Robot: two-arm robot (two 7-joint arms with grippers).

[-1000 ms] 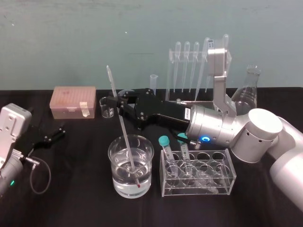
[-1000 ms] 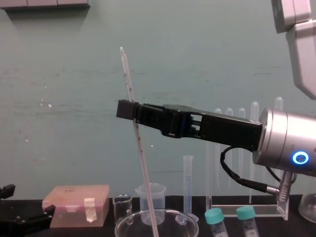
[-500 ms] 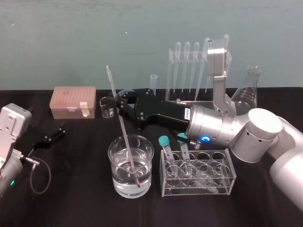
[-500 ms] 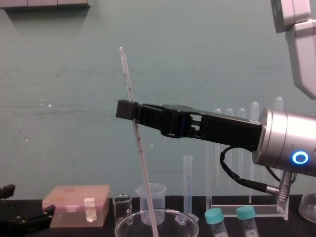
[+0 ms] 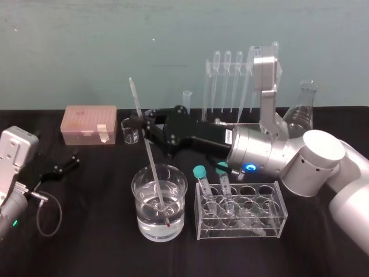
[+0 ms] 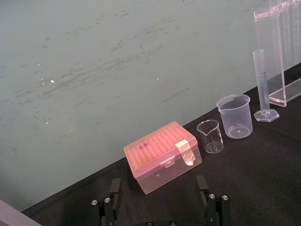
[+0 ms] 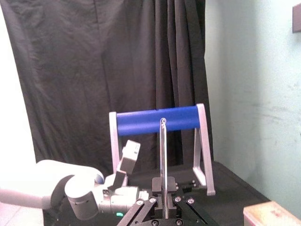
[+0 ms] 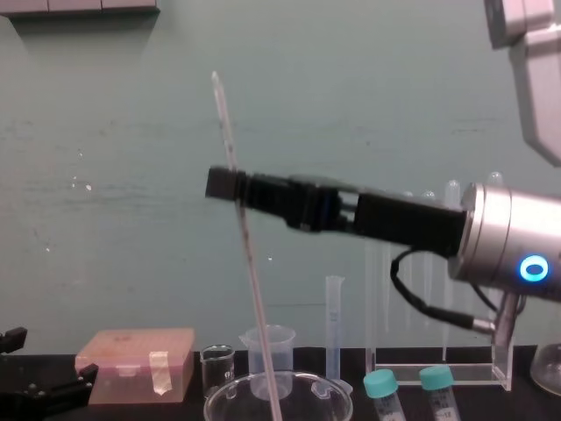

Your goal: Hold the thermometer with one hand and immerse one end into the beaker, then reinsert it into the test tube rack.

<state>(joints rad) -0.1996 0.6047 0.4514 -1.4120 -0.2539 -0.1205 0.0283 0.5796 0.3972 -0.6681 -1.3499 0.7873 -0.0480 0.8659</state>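
My right gripper [image 5: 140, 122] is shut on the thermometer [image 5: 151, 157], a long thin rod held about a third of the way down from its top. The rod leans a little, and its red lower tip sits in the water inside the wide glass beaker [image 5: 136, 196] at the table's front. From the chest view the black fingers [image 8: 224, 184] pinch the thermometer [image 8: 252, 281] above the beaker's rim [image 8: 307, 382]. The right wrist view looks up the thermometer [image 7: 162, 150]. The tall clear test tube rack [image 5: 230, 122] stands at the back, partly behind my right arm. My left gripper [image 5: 63, 164] rests open at the left.
A low clear rack [image 5: 241, 210] with two teal-capped tubes stands right of the beaker. Along the back are a pink tip box [image 5: 90, 124], a small glass beaker [image 5: 130, 131], a graduated cylinder [image 5: 186, 99] and a conical flask [image 5: 302, 112]. A cable loop [image 5: 49, 210] lies front left.
My right gripper has risen slightly with the thermometer, whose top now stands a bit higher. Its tip stays in the water. The left arm has not moved.
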